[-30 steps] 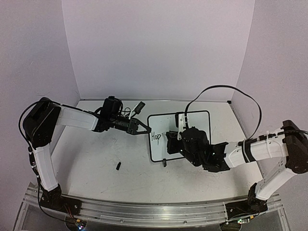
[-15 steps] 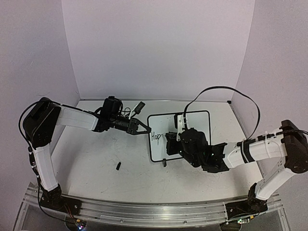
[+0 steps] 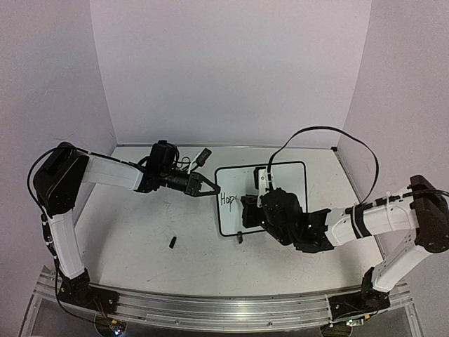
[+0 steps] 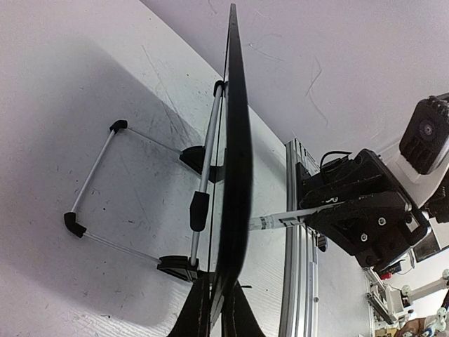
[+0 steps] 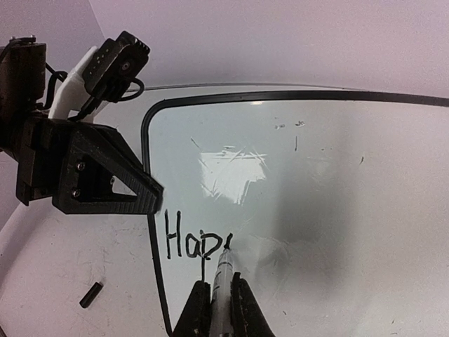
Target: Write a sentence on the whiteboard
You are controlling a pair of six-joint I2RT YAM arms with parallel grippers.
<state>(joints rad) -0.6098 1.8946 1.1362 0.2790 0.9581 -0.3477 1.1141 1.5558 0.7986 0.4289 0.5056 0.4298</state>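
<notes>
Found whiteboard (image 3: 287,179) propped up on table (image 3: 140,232), right of centre, leaning on wire stand (image 4: 105,175) behind it; caught it edge-on in left wrist view. Logged left gripper (image 3: 212,189) pinched narrow on the board's left edge, one finger on each face. Logged right gripper (image 3: 247,208) in front of the board, clamped on marker (image 5: 223,270); saw marker tip touching the board face just right of the written letters. Read sentence (image 5: 191,242) as "Hap" plus the start of another stroke; thin black letters, lower left of the board, close to the left frame. Spotted small black piece (image 3: 172,242) lying loose on the table, well apart from the board, toward the left arm's side.
</notes>
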